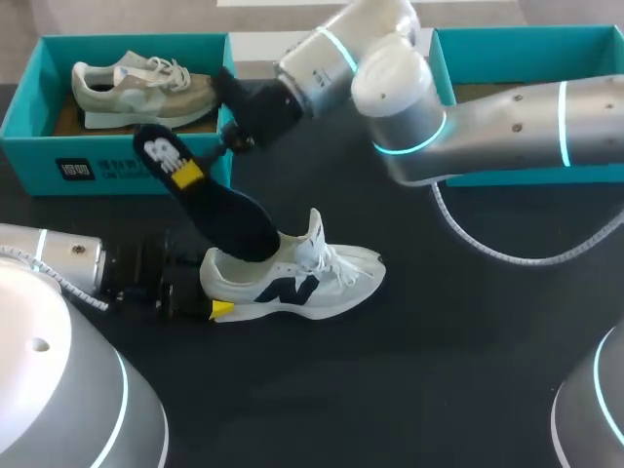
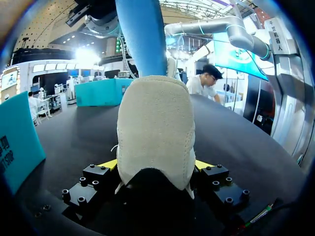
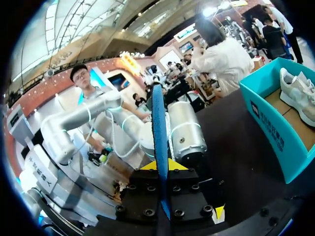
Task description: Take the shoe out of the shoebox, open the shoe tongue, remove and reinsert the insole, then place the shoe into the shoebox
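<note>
Head view shows the white shoe (image 1: 312, 278) on the table between the boxes, its heel clamped by the left gripper (image 2: 156, 167). Out of its opening slants the dark insole (image 1: 219, 210), far end pinched edge-on in the right gripper (image 3: 161, 169). Seating it likely means pushing along that slant.

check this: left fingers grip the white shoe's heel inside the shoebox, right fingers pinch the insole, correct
Not inside the shoebox: the head view shows the white shoe standing on the table, outside it. The heel grip and insole pinch are right.
</note>
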Controlling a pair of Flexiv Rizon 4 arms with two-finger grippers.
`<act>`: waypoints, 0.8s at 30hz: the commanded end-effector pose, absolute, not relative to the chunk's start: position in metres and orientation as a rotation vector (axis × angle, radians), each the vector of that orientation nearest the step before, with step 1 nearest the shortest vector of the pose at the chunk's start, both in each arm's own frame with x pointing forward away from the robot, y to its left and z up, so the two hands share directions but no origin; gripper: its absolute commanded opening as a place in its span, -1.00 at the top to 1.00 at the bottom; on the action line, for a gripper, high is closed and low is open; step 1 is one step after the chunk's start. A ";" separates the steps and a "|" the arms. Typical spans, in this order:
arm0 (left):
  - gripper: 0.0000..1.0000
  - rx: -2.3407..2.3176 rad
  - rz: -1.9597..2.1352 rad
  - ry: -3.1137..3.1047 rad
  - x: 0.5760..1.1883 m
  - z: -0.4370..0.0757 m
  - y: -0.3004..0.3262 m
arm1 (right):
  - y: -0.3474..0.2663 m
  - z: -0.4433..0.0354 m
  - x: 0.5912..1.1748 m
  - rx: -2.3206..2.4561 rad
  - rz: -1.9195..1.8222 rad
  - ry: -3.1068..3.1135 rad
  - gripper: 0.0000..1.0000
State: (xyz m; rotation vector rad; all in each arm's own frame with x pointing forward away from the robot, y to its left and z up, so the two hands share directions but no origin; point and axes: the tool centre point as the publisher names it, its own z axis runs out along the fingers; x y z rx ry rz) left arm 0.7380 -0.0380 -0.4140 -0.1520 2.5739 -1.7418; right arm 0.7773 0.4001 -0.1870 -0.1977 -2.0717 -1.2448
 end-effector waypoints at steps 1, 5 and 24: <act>1.00 -0.153 -1.741 2.574 0.736 -0.420 -0.041 | 0.379 -0.160 0.775 -0.271 -1.289 -2.008 1.00; 1.00 -0.153 -1.741 2.574 0.736 -0.420 -0.041 | 0.365 -0.145 0.775 -0.371 -1.305 -1.917 1.00; 1.00 -0.153 -1.741 2.574 0.736 -0.420 -0.041 | 0.325 -0.071 0.755 -0.603 -1.418 -1.839 1.00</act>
